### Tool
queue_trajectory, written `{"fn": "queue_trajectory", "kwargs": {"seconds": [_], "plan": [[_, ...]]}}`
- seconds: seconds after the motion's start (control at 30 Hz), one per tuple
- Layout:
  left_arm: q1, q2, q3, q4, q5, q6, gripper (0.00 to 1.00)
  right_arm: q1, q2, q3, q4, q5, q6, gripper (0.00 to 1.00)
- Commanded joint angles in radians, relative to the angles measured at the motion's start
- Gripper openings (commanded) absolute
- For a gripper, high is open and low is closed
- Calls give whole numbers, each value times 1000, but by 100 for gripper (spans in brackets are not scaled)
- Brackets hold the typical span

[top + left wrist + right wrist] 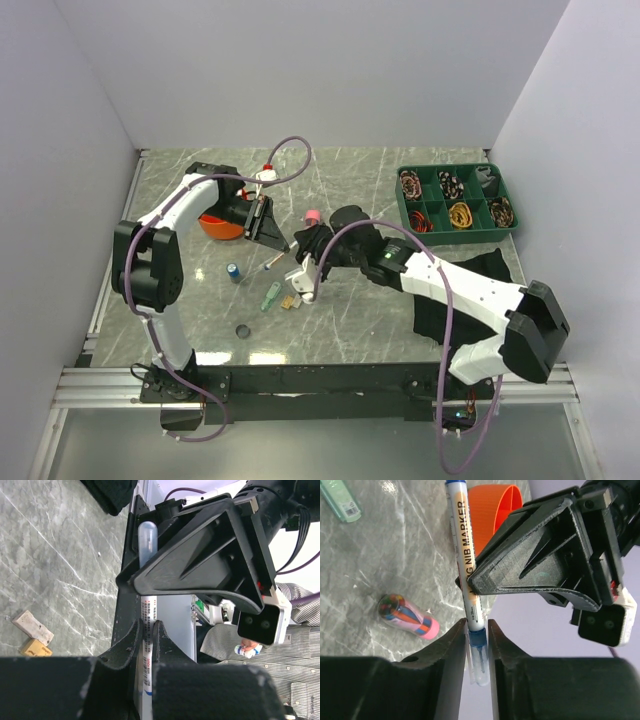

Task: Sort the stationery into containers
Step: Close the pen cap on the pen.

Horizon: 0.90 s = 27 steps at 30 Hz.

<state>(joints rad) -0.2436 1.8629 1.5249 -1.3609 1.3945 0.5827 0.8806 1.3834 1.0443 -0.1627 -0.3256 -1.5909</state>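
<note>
White pen (469, 565), lifted off the table (395, 560) and held at one end: the left gripper (146, 635) is closed narrow on its printed barrel, and the right gripper (477, 630) is closing on its clear-capped blue end. Orange pot (499, 507) stands just beyond the left gripper, past the pen's far tip. Pink tube (407, 616) and green clip (340, 500) lie on the table, left of the right gripper's fingers

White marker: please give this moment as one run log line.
white marker: held at one end | left fingers: shut on barrel | right fingers: closing on cap end | orange pot: marker not in it
</note>
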Motion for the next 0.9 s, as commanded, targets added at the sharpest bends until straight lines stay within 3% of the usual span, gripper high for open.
{"fn": "queue_trajectory", "kwargs": {"seconds": [0.0, 0.2, 0.27, 0.33, 0.43, 0.5, 0.63, 0.87], "plan": [[-5, -39, 23, -12, 44, 22, 1, 20, 20, 56, 64, 25, 58, 26], [-5, -33, 34, -10, 35, 22, 2, 29, 19, 49, 81, 20, 45, 5], [-5, -41, 44, -10, 14, 28, 28, 29, 16, 42, 83, 23, 23, 3], [-5, -47, 47, -12, -3, 22, 43, 31, 14, 39, 83, 34, 13, 2], [-5, -60, 26, -12, -9, 26, 48, 29, 9, 23, 110, 43, -7, 2], [-6, -61, 21, -12, -9, 26, 45, 27, 8, 19, 121, 45, -9, 2], [-6, -50, 23, -12, -15, 22, 25, 29, 12, 22, 120, 40, -21, 2], [-6, -47, 11, -12, 21, 16, 1, 29, 23, 22, 126, 45, -34, 3]]}}
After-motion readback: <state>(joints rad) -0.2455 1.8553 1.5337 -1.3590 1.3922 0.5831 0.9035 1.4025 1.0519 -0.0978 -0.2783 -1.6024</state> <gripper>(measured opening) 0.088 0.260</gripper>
